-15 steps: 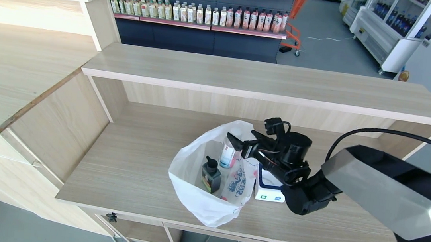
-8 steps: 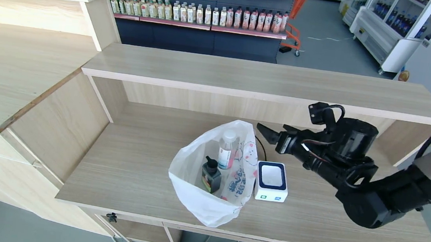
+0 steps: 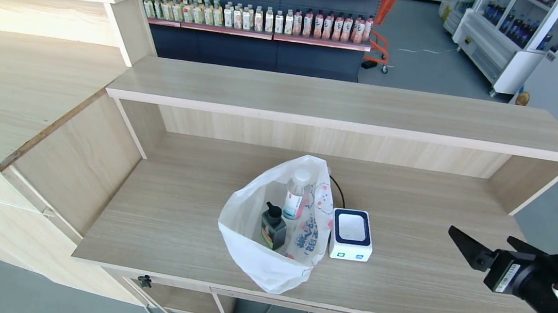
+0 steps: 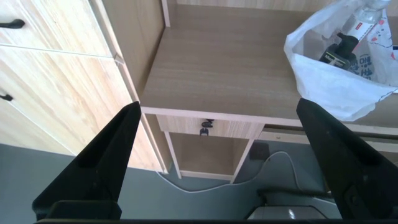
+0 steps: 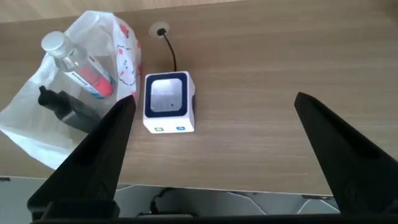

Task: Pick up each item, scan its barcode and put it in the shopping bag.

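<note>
On the lower counter point(image 3: 174, 218), near its front edge and about mid-width, sits the white shopping bag point(image 3: 257, 263), mouth open upward. Inside:
- clear bottle point(image 3: 296, 193), white cap, red-and-blue label, standing at the far side of the bag;
- dark pump bottle point(image 3: 272, 227), upright, just near-left of the clear one.

The bag's printed right side lies just beside the barcode scanner point(image 3: 351, 234), a white box with a dark-rimmed window facing up. Whether bag and scanner touch, I cannot tell. A black cable point(image 3: 339, 191) runs from the scanner's far side to a hole in the counter.

Right gripper point(image 3: 480, 233): at the counter's right end, over the near edge, well apart from the scanner. Fingers spread wide, nothing between them; the right wrist view point(image 5: 214, 98) confirms this, with scanner and bag beyond the gap.

Left gripper point(image 4: 219, 104): well above counter height, off the counter's near-left corner, above the floor. Fingers spread wide, empty. The bag shows to its far right.

Far behind the counter: store shelves point(image 3: 257, 19) with rows of bottles, and a glass-fronted cooler point(image 3: 509, 40) at far right.
</note>
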